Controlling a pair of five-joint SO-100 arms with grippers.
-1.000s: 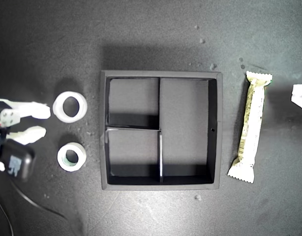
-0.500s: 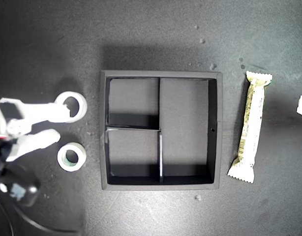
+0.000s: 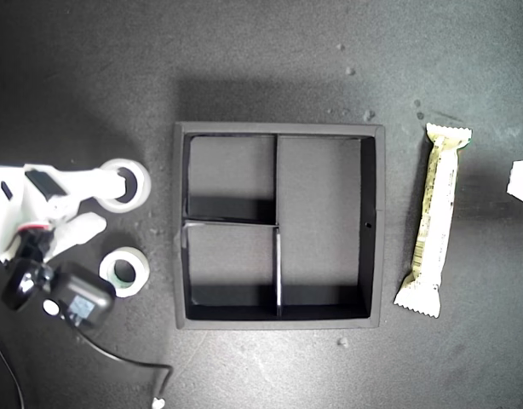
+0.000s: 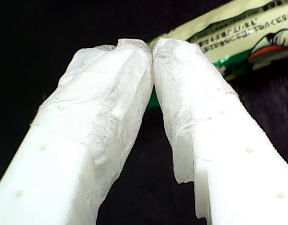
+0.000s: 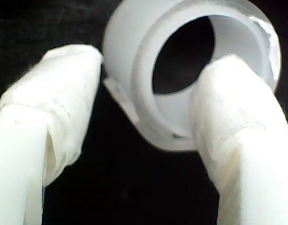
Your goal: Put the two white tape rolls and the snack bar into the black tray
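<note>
Step in hand: grasp the larger tape roll (image 3: 125, 184). My second pincer (image 5: 148, 93) is spread, one finger through the hole, one outside the wall. Next: close, lift, carry to the black tray (image 3: 181, 223). My first pincer (image 4: 152, 49) is pressed together, empty, by the snack bar (image 4: 238, 28).

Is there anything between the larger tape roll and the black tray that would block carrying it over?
Nothing visible. In the exterior view only bare mat lies between the larger tape roll and the black tray. The smaller tape roll sits off that line. My second gripper has one finger through the roll's hole.
</note>
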